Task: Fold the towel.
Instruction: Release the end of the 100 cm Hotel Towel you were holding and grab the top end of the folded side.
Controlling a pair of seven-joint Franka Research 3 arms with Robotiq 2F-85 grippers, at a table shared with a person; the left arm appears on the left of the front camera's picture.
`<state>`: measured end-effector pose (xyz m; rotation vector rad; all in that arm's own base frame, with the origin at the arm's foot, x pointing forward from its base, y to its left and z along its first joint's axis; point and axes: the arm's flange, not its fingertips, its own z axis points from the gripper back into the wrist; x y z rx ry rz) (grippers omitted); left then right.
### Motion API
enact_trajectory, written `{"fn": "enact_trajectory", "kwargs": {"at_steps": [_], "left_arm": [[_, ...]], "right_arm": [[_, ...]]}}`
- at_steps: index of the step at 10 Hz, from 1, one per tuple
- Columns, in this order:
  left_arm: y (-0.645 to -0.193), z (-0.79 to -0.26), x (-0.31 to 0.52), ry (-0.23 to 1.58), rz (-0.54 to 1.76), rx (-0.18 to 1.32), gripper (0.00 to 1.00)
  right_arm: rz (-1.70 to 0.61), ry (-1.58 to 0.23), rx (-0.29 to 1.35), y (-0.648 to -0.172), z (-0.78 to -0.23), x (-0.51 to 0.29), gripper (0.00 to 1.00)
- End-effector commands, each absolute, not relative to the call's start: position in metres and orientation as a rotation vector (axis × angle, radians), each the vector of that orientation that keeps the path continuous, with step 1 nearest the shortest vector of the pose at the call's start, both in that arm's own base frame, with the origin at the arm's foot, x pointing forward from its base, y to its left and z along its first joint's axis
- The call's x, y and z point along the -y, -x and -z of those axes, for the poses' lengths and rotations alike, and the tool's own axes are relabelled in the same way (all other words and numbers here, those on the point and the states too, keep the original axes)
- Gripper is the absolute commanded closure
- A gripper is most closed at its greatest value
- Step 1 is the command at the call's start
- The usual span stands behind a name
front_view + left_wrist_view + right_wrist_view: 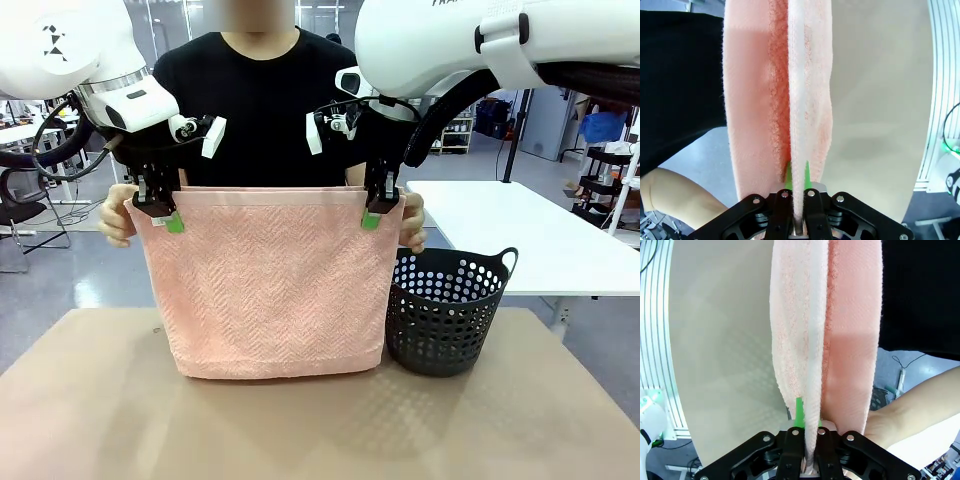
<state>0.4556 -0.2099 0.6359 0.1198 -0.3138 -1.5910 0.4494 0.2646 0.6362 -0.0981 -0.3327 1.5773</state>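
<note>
Towel (270, 290) hangs in two layers above the table (300, 430), flat face to the front camera, top hem level and running left-right. Left gripper (160, 212) is clamped on its top-left corner and right gripper (377, 210) on its top-right. Basket (450, 310) is just beside it.

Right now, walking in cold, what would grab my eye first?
A pale pink towel hangs like a curtain over the middle of the table, reaching down to the tabletop. The left pincer and right pincer each clamp a top corner, with a person's hands holding the edges just outside them. A dark perforated basket stands beside the towel on the robot's right.
</note>
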Motion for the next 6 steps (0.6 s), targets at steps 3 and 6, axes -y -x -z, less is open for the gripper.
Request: {"fn": "enact_trajectory", "kwargs": {"at_steps": [3,6], "left_arm": [[-0.4558,-0.6359,0.2094,-0.122,1.59,0.312,1.0],[-0.4558,-0.6359,0.2094,-0.122,1.59,0.312,1.0]], "right_arm": [[-1.578,0.099,0.333,-0.4494,-0.6363,-0.2636,1.0],[-1.578,0.099,0.333,-0.4494,-0.6363,-0.2636,1.0]]}}
